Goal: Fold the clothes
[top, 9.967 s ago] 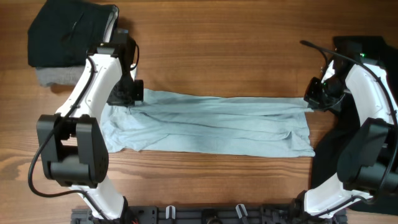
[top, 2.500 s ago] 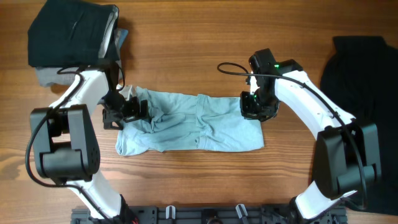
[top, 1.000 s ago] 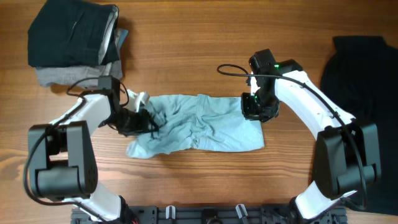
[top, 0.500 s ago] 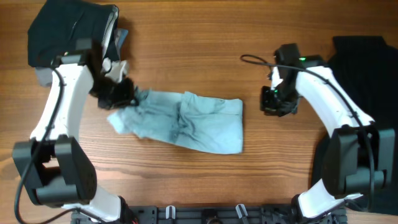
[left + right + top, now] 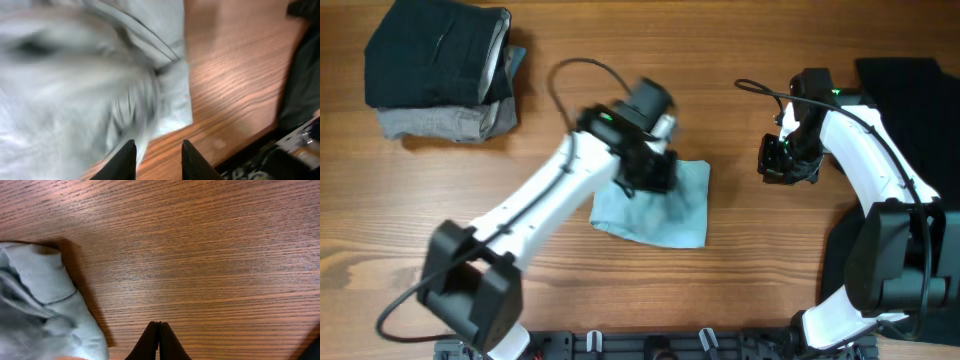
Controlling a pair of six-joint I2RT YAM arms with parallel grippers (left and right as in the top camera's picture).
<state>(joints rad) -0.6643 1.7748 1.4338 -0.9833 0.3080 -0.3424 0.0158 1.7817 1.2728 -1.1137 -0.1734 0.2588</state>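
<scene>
The left claw (image 5: 655, 172) now sits right over the light blue t-shirt (image 5: 672, 214). Half a second ago it was out at the far left end of the shirt, close to the pile of folded dark and grey clothes (image 5: 435, 70). The arm has swung across to the middle, and it looks blurry. The shirt is much smaller than before. Ten seconds ago it lay long and flat between both claws. Now it is a short, doubled-over patch under the left claw, with its right edge poking out past the claw.

In the left wrist view the two fingers (image 5: 125, 161) are apart. There is bare wood and the shirt's edge between them, and nothing is pinched.

The right claw (image 5: 782, 168) has moved a little further away from the shirt. It hangs over the bare surface (image 5: 720, 60), and the shirt lies well off to its left. In the right wrist view its fingers (image 5: 159, 341) are pressed together with nothing in them.

The big black cloth (image 5: 905, 100) lies behind the right claw, at the right edge, as before.
</scene>
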